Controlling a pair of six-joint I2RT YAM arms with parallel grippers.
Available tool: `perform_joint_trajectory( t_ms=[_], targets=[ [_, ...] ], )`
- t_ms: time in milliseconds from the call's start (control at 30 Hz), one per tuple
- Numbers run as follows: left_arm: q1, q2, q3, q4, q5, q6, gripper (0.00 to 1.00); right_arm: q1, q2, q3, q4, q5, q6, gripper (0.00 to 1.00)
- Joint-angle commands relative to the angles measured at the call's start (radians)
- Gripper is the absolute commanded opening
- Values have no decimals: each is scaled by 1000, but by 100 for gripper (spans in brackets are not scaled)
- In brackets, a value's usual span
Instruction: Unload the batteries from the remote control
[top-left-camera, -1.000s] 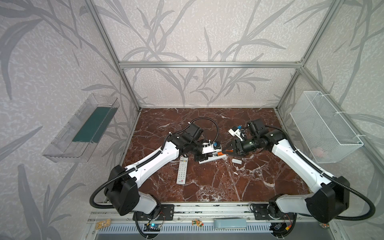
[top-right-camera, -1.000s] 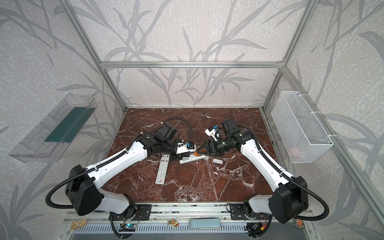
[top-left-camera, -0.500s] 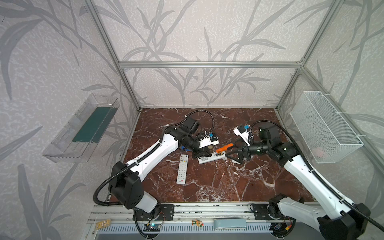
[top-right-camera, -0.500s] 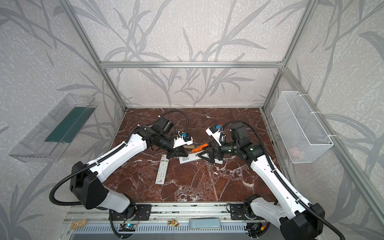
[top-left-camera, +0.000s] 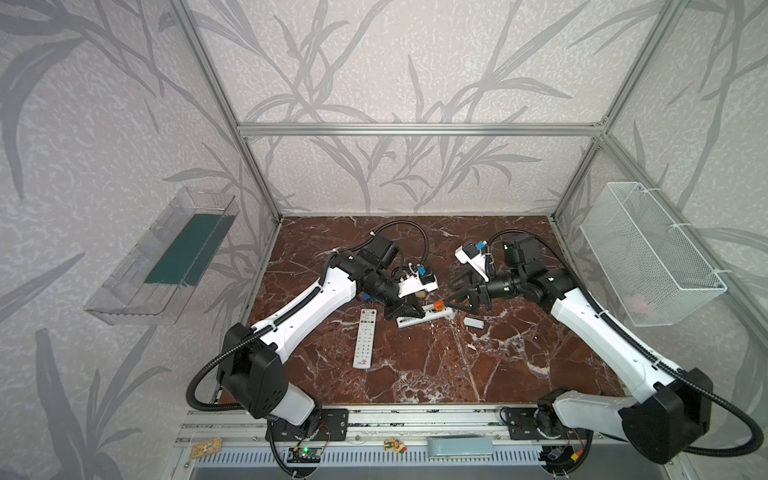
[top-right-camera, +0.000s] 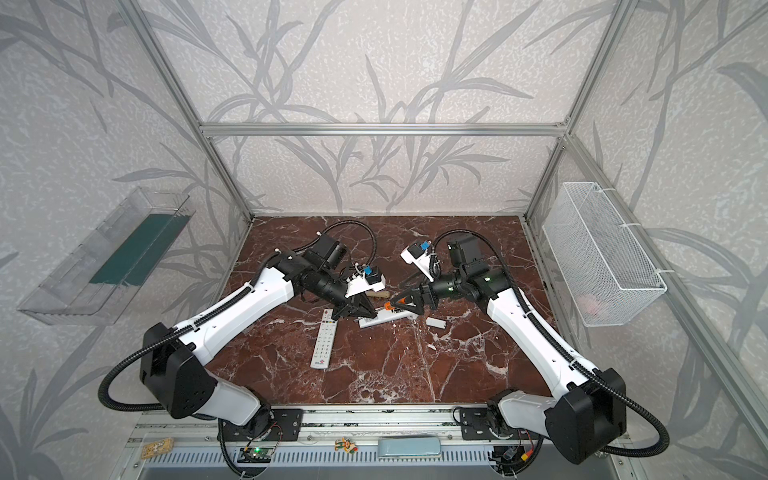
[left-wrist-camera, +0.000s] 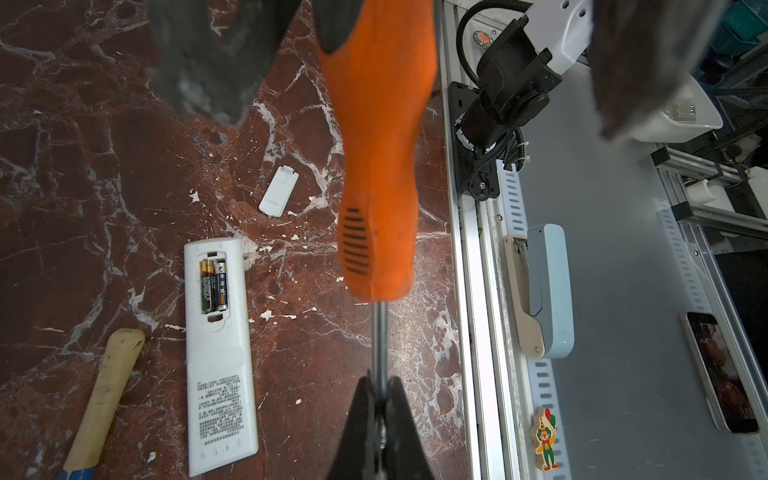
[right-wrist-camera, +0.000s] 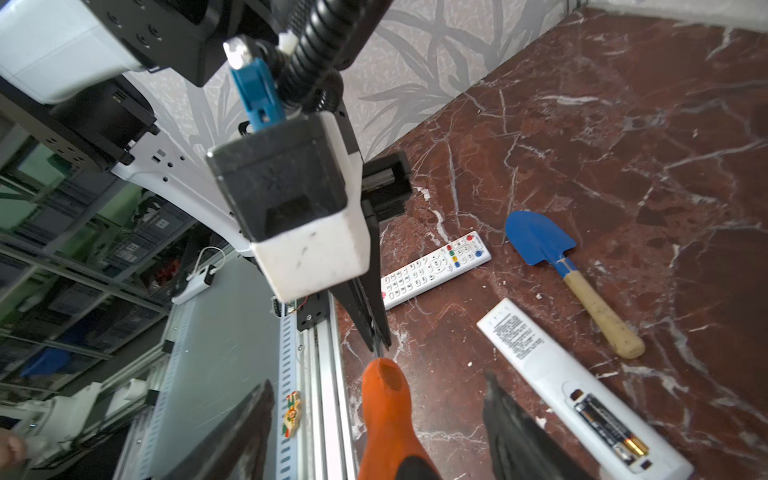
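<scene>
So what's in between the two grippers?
An orange-handled screwdriver: the left gripper is shut on its metal shaft, the right gripper open around its handle. The left wrist view shows it best.

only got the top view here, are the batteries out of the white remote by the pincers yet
observer: no, the left wrist view shows two batteries side by side in the open bay of the remote, which lies back up
operator: is anything gripped
observer: the left pincer is shut on the bare metal shaft of the screwdriver
operator: and the other arm
observer: the right pincer is open, standing either side of the orange handle with a gap on both sides
</scene>
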Motion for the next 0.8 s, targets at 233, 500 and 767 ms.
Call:
perform_joint_trajectory(
  t_ms=[233,500,767],
  targets=[
    [6,-10,27,-27,18,11,0,45,27,55,-122,42,-26,68],
    [7,-10,29,-23,16,7,0,52,36,70,-134,88,-15,55],
    [6,-9,26,-28,12,7,0,52,12,52,-66,82,23,29]
  ],
)
